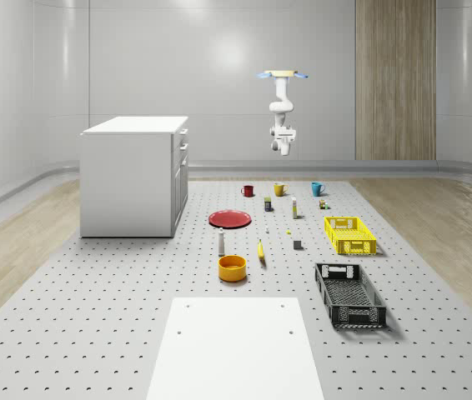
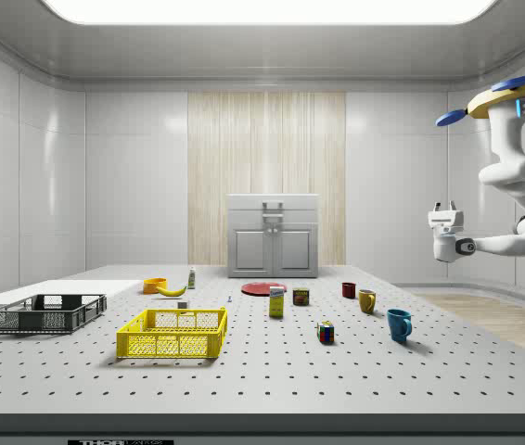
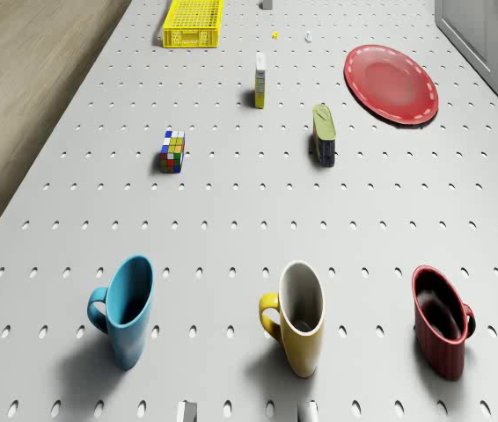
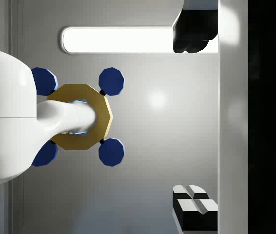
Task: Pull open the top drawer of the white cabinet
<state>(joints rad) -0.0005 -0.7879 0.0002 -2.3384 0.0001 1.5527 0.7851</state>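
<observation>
The white cabinet (image 1: 132, 179) stands on the table at the whole-scene view's left, its front facing right. Its top drawer (image 2: 274, 204) sits flush with the front, handle in the middle. The drone (image 1: 283, 75) hovers high above the table's far end, over the row of mugs and well away from the cabinet. Below it the arm folds down and the gripper (image 2: 446, 207) points upward, open and holding nothing. The wrist view looks up at the drone's underside (image 4: 79, 117), and the gripper (image 4: 195, 122) there has its fingertips (image 4: 194, 34) wide apart.
Blue mug (image 3: 126, 308), yellow mug (image 3: 300, 315) and red mug (image 3: 443, 330) stand below the drone. Further along lie a Rubik's cube (image 3: 172, 150), a red plate (image 3: 391, 83), small boxes, a yellow crate (image 1: 349, 234), a black crate (image 1: 349, 294) and an orange bowl (image 1: 232, 267).
</observation>
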